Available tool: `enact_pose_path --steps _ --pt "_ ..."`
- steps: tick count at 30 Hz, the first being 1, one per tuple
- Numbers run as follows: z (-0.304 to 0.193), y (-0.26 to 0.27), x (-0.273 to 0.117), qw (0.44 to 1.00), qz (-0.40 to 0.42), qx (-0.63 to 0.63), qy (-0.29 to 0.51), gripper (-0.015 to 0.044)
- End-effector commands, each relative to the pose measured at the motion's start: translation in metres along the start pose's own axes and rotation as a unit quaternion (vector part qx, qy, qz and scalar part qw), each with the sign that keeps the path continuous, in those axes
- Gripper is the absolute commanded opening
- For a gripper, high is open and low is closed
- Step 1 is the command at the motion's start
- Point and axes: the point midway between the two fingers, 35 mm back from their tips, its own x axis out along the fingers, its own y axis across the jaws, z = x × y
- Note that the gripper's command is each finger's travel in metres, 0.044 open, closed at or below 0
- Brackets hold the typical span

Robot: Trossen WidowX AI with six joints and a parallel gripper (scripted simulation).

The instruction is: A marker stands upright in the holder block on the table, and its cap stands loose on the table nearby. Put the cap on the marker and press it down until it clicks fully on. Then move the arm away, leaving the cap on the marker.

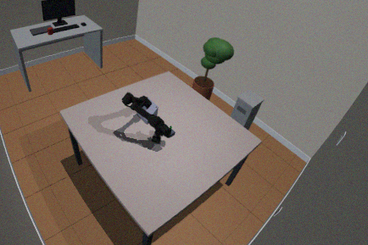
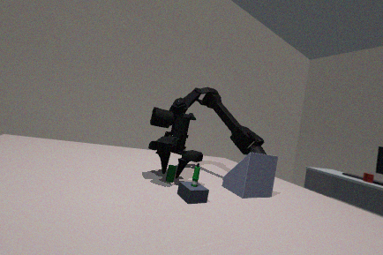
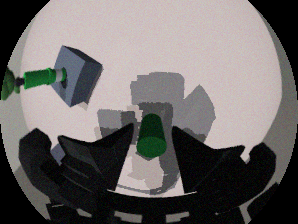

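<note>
The green cap [image 2: 171, 174] [image 3: 151, 146] stands upright on the table. My gripper [image 2: 171, 176] [image 3: 153, 128] is open and lowered around it, one finger on each side; the wrist view shows a gap between the cap and each finger. The green marker [image 1: 170, 128] [image 2: 196, 175] [image 3: 40, 78] stands upright, dark tip up and bare, in the blue-grey holder block [image 2: 193, 195] [image 3: 80, 82]. The block is close beside the gripper, at the upper left in the wrist view. In the top view the arm hides the cap.
The arm's blue-grey wedge-shaped base [image 1: 149, 113] [image 2: 253, 176] stands on the table [image 1: 199, 159] [image 2: 88, 214] beyond the holder from the cap. The upright marker stands beside the near finger in the exterior view. A desk [image 1: 42, 38] and a plant [image 1: 218, 50] are away from the table.
</note>
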Motion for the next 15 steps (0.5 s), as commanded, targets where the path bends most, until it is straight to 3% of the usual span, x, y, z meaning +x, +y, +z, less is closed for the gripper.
enact_pose_path --steps 1,3,12,15 --pt "0.0 0.0019 0.0027 1.0 -0.001 -0.006 0.002 0.0188" --pt "0.0 0.0019 0.0027 1.0 -0.001 -0.006 0.002 0.0135" --pt "0.0 0.002 0.0027 1.0 -0.001 -0.006 0.002 0.0075" --pt "0.0005 0.002 -0.001 1.0 -0.001 -0.006 0.002 0.0"
